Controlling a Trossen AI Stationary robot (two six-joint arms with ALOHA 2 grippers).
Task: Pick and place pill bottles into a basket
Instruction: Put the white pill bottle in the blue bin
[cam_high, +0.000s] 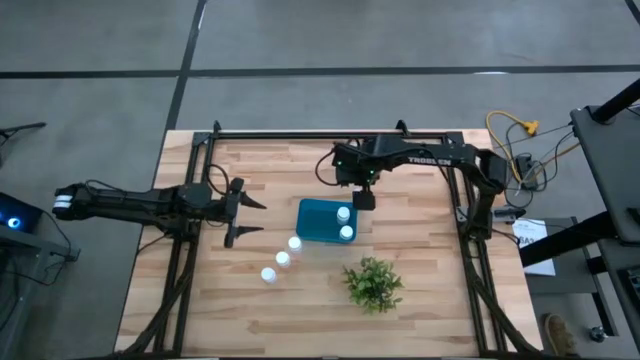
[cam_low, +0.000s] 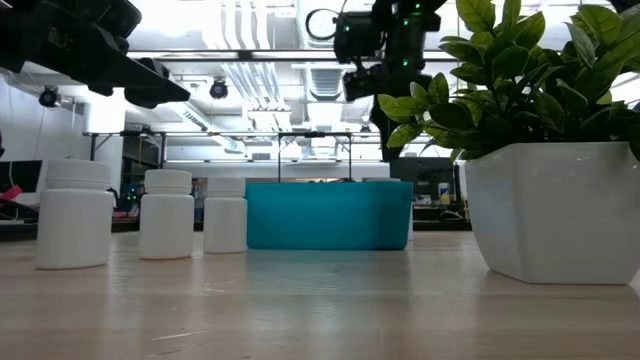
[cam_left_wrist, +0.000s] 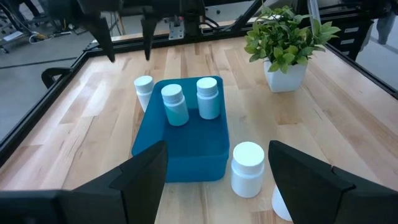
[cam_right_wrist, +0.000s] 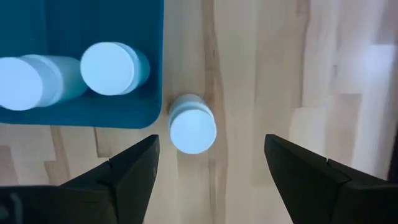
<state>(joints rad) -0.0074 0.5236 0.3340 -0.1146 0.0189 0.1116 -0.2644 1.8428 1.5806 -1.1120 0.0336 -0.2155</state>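
From my station, the right gripper hung above the far side of the basket, its fingers spread wide and holding nothing. Straight below them, in the right wrist view, stood one pill bottle upright on the wood, just outside the basket's wall — touching it or nearly so; I could not tell which. Its cap faced the camera, so its long axis ran vertically, in line with a straight descent, and it sat a little toward one finger, not centred in the gap. I judged that a small sideways correction was needed before lowering, with the basket wall leaving little room for that finger.

Two bottles already stood upright inside the basket. Three more stood in a slanting row on the table off the basket's near-left corner, toward the left arm. The left gripper waited left of the basket, fingers open and empty, pointing toward it — clearly the nearer arm for that row, while the right arm was nearer the bottle by the wall. The potted plant stood clear, near the front.
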